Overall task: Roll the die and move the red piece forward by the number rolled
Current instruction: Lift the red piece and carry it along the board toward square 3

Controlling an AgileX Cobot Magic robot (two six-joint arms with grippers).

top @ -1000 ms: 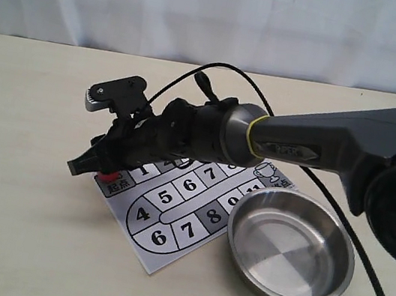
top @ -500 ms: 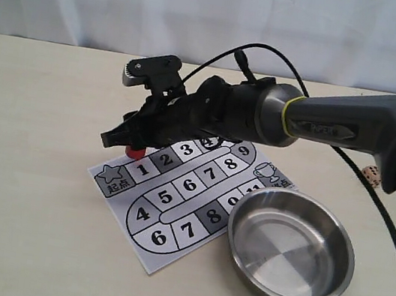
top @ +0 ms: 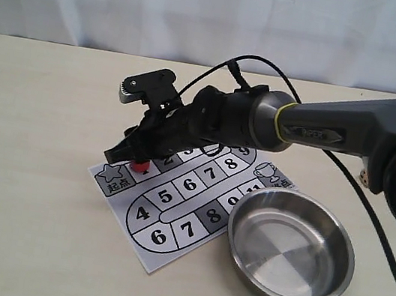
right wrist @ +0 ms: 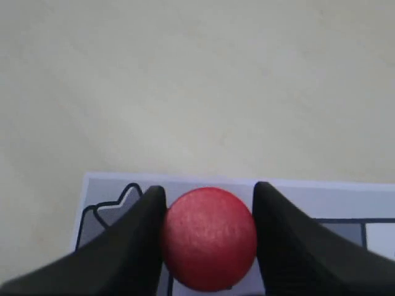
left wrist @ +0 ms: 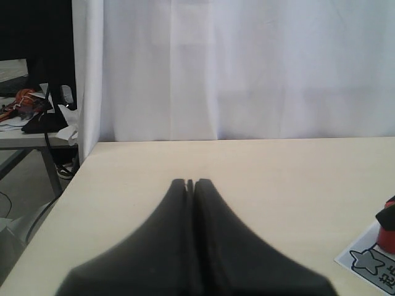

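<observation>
Fingers (right wrist: 139, 240) of my right gripper (right wrist: 210, 188) pinch the red piece (top: 139, 165), centre-left of frame; my left gripper (left wrist: 191, 183) is pressed together.

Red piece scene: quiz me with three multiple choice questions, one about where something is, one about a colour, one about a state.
1. Where is the red piece?
A) between the right gripper fingers, at the star end of the board
B) on square 7
C) on bare table

2. What colour is the bowl?
A) blue
B) silver
C) white

3. The left gripper is:
A) wide open
B) gripping a cube
C) shut, empty

Answers:
1 A, the right wrist view shows a finger on each side of it.
2 B, it is shiny metal.
3 C, its fingers meet with nothing between.
</observation>
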